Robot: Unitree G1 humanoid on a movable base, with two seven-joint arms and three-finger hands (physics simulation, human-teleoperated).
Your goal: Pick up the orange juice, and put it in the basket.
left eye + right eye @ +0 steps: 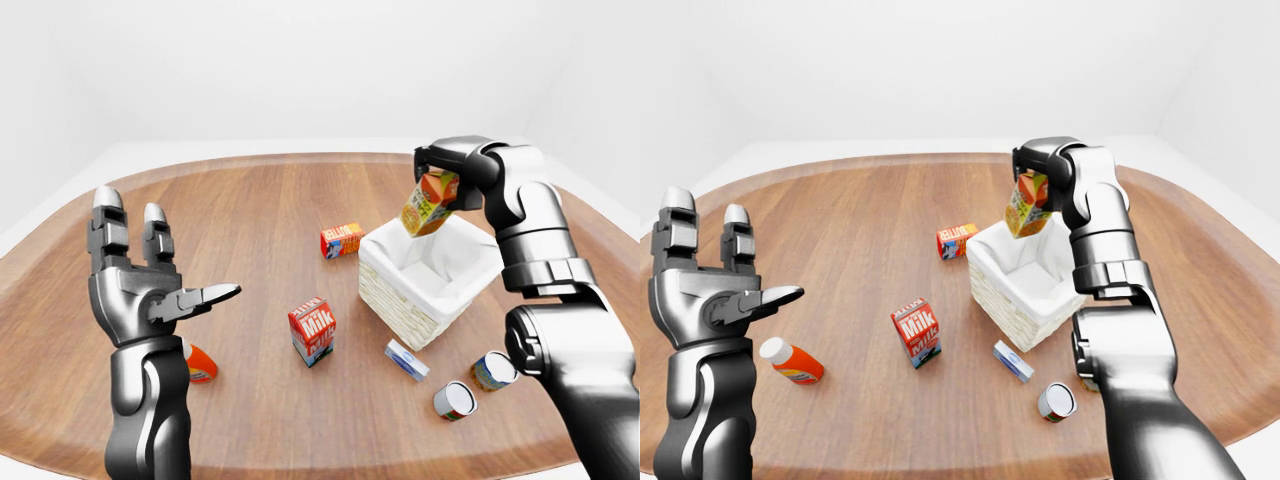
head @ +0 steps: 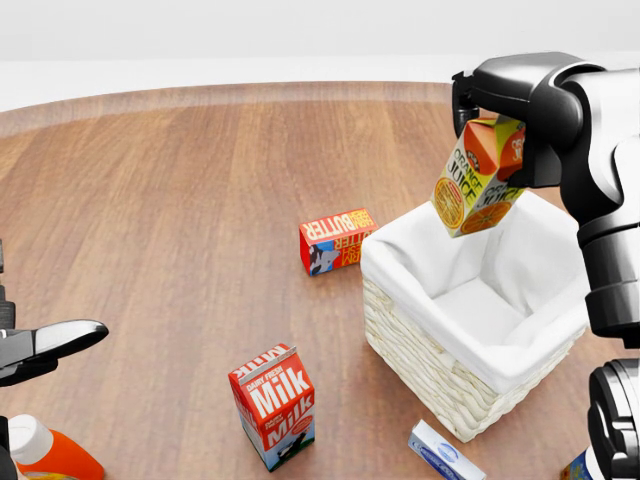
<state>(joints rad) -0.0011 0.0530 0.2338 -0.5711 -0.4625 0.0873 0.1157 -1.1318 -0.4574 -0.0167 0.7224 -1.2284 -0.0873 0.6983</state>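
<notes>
At the upper right of the head view, the right hand grips the tilted juice above the basket. Released here, it might clip the rim and tumble out. The left hand is spread, empty.

Glossy printed carton, woven wicker basket with white cloth lining, on smooth wood-grain table.

A broad, round-edged wooden surface with brown plank grain fills the scene; beyond its rim lies pale floor; plain white walls rise behind, evenly lit, possibly meeting at corners on either side.
</notes>
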